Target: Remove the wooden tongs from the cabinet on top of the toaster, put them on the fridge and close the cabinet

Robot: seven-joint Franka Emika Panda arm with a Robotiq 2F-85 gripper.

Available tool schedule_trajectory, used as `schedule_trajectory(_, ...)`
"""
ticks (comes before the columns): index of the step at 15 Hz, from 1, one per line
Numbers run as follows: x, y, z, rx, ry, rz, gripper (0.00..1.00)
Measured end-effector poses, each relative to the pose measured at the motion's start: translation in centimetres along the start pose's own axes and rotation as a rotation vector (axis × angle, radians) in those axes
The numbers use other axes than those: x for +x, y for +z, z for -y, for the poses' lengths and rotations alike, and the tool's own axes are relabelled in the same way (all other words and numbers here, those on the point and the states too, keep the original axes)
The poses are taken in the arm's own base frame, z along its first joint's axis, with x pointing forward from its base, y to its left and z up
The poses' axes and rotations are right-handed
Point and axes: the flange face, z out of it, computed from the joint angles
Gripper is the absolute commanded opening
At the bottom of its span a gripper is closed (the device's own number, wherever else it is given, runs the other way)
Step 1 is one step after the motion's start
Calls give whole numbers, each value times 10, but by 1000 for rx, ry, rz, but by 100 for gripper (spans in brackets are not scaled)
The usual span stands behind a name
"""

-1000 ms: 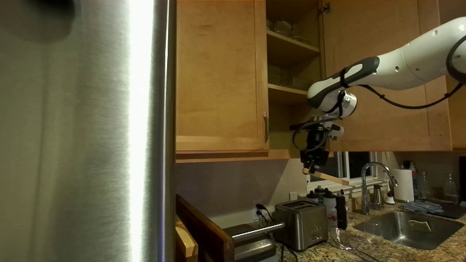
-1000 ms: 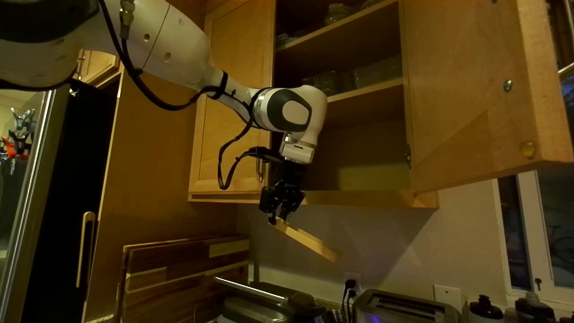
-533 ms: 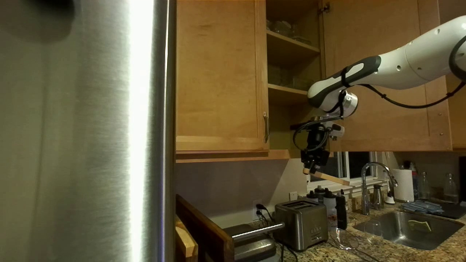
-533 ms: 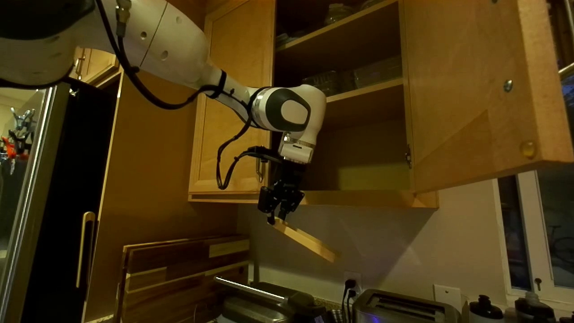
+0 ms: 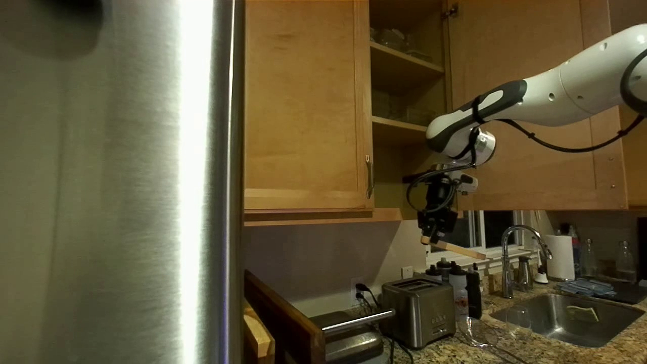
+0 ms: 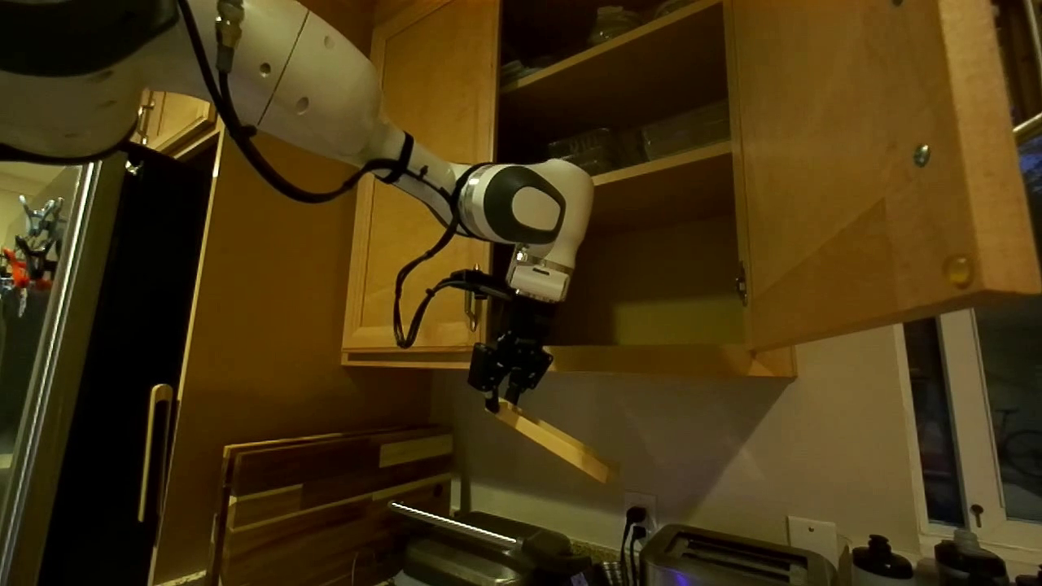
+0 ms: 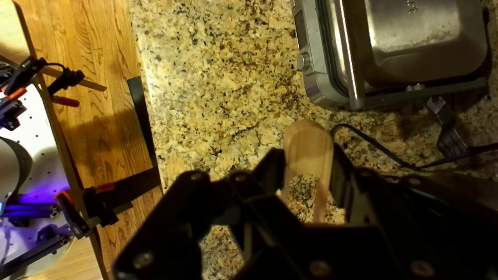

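Wooden tongs (image 6: pixel 558 442) clamped in the tool (image 6: pixel 503 400) of a white Panda arm (image 6: pixel 346 114), held in the air below the bottom edge of the honey-coloured wall cabinet (image 5: pixel 303 111) and well above the granite surface (image 7: pixel 218 97). The tool points downward; in the wrist view its fingertips (image 7: pixel 272 167) bear on both sides of the tongs near their rounded, joined end, from which two legs extend. In both exterior views the tongs are tilted, the gripped end upper left, the free end lower and to the right. The cabinet's left door stands closed against the frame; its right door (image 6: pixel 863 179) is swung wide, exposing wooden shelves (image 6: pixel 659 167) with glassware (image 6: pixel 615 26) and other contents too dim to identify. On the surface, a silver toaster (image 5: pixel 419 311) stands to the right of a contact grill (image 5: pixel 354 346); bottles (image 5: pixel 459 290) stand just beside the toaster, and farther right a faucet (image 5: pixel 507 263) rises at the sink (image 5: pixel 606 328). Wooden cutting boards (image 6: pixel 326 529) stand on edge to the left of the grill. The stainless-steel fridge (image 5: pixel 121 182) fills the near left in an exterior view, well apart from the tongs.
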Motion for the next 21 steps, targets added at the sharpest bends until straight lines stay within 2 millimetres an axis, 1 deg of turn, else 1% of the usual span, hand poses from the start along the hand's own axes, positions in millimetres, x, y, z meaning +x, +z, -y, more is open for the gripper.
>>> schedule_trajectory(4, 7, 6, -8, -31, 1, 7, 13)
schedule_trajectory(7, 10, 18, -23, -68, -6, 40, 13)
schedule_trajectory(9, 5, 27, -35, -86, -26, 79, 13)
schedule_trajectory(10, -1, 31, -42, -94, -40, 95, 13)
schedule_trajectory(14, -39, 44, -71, -124, -110, 145, 13)
schedule_trajectory(18, -85, 48, -99, -137, -190, 180, 13)
schedule_trajectory(21, -121, 51, -114, -141, -250, 198, 13)
